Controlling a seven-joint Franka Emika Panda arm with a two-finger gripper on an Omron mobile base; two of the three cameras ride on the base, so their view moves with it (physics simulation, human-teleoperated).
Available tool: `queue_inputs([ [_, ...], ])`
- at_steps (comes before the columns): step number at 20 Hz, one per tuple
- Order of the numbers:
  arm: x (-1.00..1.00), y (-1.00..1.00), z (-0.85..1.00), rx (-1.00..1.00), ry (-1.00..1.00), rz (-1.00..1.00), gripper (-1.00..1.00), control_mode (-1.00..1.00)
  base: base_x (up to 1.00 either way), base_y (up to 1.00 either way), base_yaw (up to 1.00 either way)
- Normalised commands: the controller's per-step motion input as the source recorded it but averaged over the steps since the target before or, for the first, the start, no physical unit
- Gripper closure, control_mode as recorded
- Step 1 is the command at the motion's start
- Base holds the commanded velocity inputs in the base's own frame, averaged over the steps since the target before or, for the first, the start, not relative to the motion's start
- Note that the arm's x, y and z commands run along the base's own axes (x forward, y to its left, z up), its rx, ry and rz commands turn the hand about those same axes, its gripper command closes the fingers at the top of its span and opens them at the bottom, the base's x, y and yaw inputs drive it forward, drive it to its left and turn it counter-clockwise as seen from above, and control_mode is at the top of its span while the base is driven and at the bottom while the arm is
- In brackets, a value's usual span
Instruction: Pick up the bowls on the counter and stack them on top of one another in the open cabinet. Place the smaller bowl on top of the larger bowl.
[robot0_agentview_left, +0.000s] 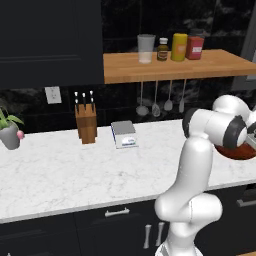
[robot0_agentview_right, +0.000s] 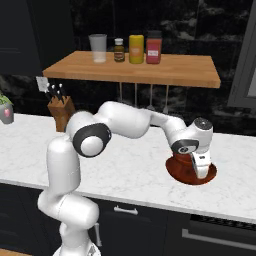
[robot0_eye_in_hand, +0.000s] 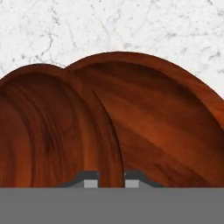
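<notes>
The claw (robot0_eye_in_hand: 111, 178) is pinched nearly closed on the rim of a bowl (robot0_eye_in_hand: 57, 127): in the hand view its two dark fingertips (robot0_eye_in_hand: 90, 179) stand on either side of a thin reddish-brown wall, one inside the bowl and one outside. That is a sensible way to hold a shallow bowl, since the rim is the only part thin enough for narrow jaws to clamp.

In that same view the gripped bowl fills the space from about 7 to 11 o'clock, and a second bowl (robot0_eye_in_hand: 166, 122) curves behind it from 12 round to 4 o'clock, its rim passing behind the first. Which of the two is the smaller I cannot say with confidence, because the near one looms large so close to the camera; the one behind looks the broader.

In the right base view the hand (robot0_agentview_right: 197, 162) hangs low over the bowls (robot0_agentview_right: 191, 172), which sit on the white counter (robot0_agentview_right: 125, 170) at about 4 o'clock in the picture, near its front edge. Whether the gripped bowl is off the marble is unclear.

Neither bowl is in a cabinet yet, so the stacking is barely begun. The next lift should go straight up, keeping the rim from slipping through the pinch.
</notes>
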Motion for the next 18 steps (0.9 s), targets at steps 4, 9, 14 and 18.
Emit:
queue_inputs([
  [4, -0.06, -0.42, -0.33, -0.07, -0.03, -0.04, -1.0, -1.0, 0.0, 0.0, 0.0],
  [9, -0.26, -0.03, 0.45, 0.05, -0.01, 0.0, -1.0, -1.0, 0.0, 0.0, 0.0],
  [14, -0.46, 0.05, 0.96, 0.05, -0.04, 0.03, -1.0, -1.0, 0.0, 0.0, 0.0],
  [18, -0.96, 0.25, 0.05, -0.02, 0.0, 0.21, -1.0, -1.0, 0.0, 0.0, 0.0],
])
